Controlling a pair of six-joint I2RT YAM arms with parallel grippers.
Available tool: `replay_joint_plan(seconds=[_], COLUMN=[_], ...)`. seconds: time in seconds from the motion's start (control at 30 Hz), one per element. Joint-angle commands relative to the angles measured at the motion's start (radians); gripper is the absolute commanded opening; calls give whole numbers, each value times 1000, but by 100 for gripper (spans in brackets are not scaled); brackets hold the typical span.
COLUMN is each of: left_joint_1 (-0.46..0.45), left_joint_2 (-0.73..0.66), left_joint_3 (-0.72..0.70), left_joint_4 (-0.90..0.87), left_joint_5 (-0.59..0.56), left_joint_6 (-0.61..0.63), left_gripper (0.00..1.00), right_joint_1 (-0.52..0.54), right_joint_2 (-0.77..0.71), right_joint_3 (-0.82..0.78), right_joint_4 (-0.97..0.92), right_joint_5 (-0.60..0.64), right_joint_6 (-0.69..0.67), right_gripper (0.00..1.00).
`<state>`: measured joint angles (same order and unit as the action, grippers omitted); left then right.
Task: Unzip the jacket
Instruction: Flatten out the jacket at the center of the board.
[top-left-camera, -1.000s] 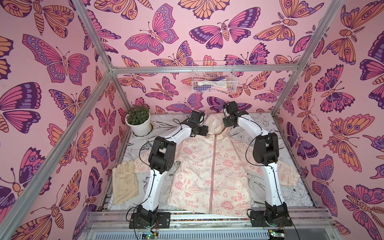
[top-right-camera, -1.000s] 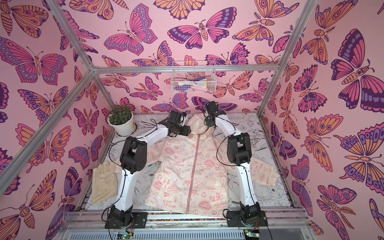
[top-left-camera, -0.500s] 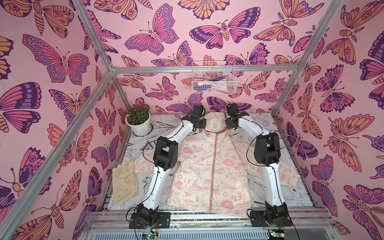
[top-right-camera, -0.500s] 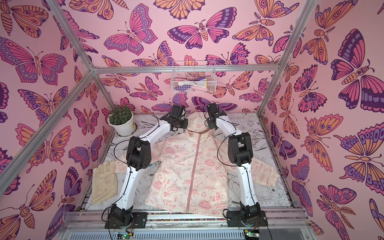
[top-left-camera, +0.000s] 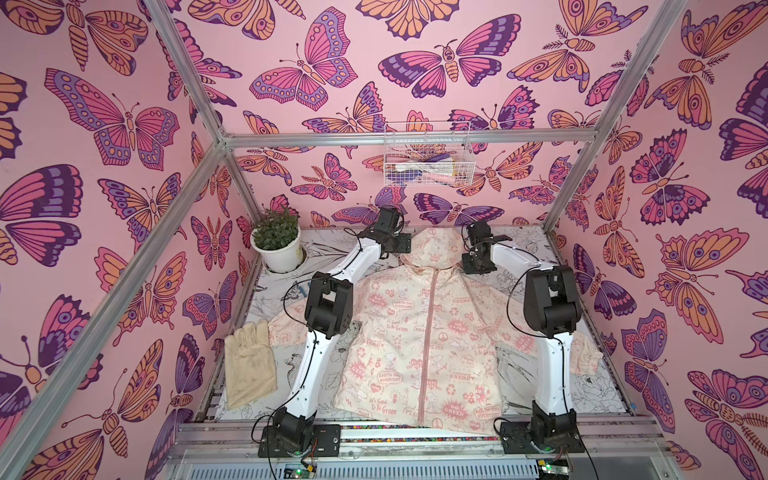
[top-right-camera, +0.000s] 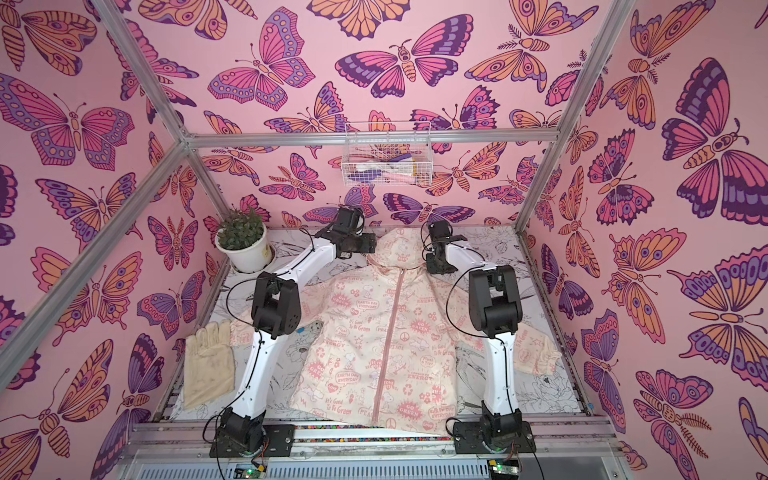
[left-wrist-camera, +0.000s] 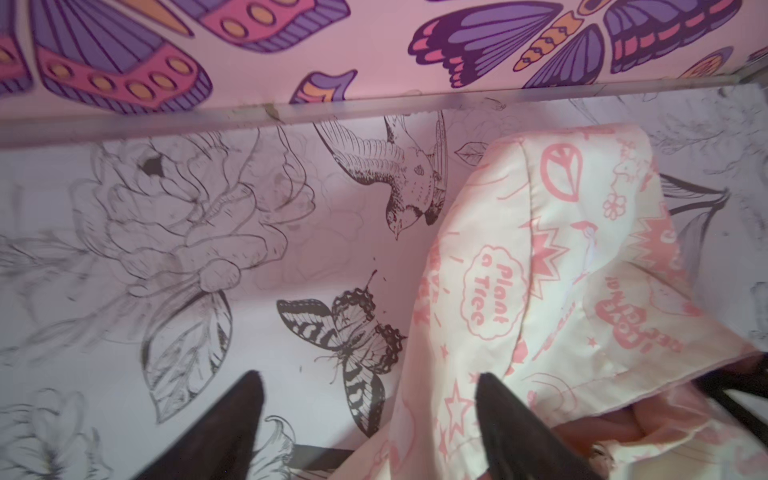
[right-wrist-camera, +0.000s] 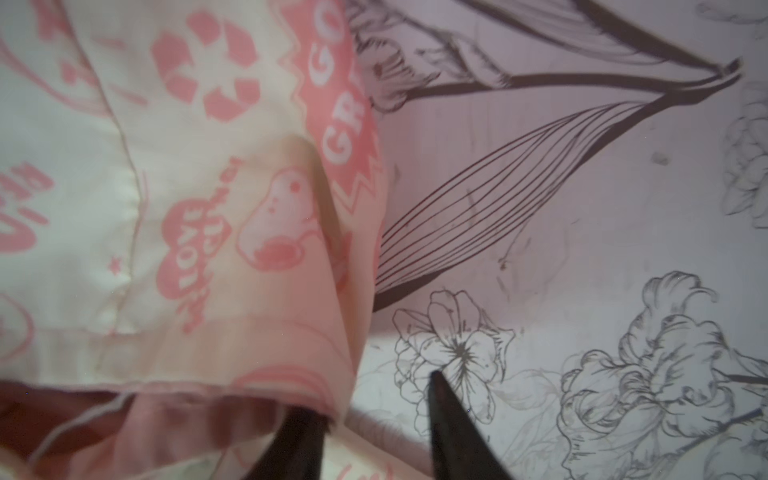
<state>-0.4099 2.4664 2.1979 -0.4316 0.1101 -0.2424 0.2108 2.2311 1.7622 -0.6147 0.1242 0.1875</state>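
Jacket (top-left-camera: 386, 332) is laid flat and face-up in the middle of the table (top-left-camera: 519, 374), between the two arms. This presents the front for opening. The hood (top-left-camera: 432, 245) is flanked by both grippers, presumably so that the collar can be anchored. The zipper (top-left-camera: 429, 332) is seen closed from hem to collar. Left gripper (left-wrist-camera: 370, 376): jaws spread wide, one jaw hovering over the hood. Right gripper (right-wrist-camera: 374, 399): jaws parted, nothing pinched, hood hem draped over one jaw.
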Motion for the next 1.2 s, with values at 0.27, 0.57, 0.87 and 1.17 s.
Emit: replay_joint_plan(seconds=[0.27, 0.57, 0.87, 1.17], left_joint_1=[2, -48, -15, -43], left_joint_2=[-129, -59, 60, -64], left_joint_3=[-161, -35, 268, 63], left_joint_4=[65, -171, -386, -342], left_joint_5=[576, 663, 618, 563], left_joint_6=[511, 839, 890, 1137], left_gripper=[94, 64, 42, 73], right_joint_1=[-81, -79, -69, -75], right_joint_2=[-263, -403, -571, -566], right_joint_3=[-176, -347, -630, -650], right_joint_4=[53, 232, 626, 704], right_joint_5=[-380, -489, -375, -464], right_joint_6=[-16, -159, -186, -187], right_gripper=[59, 48, 53, 55])
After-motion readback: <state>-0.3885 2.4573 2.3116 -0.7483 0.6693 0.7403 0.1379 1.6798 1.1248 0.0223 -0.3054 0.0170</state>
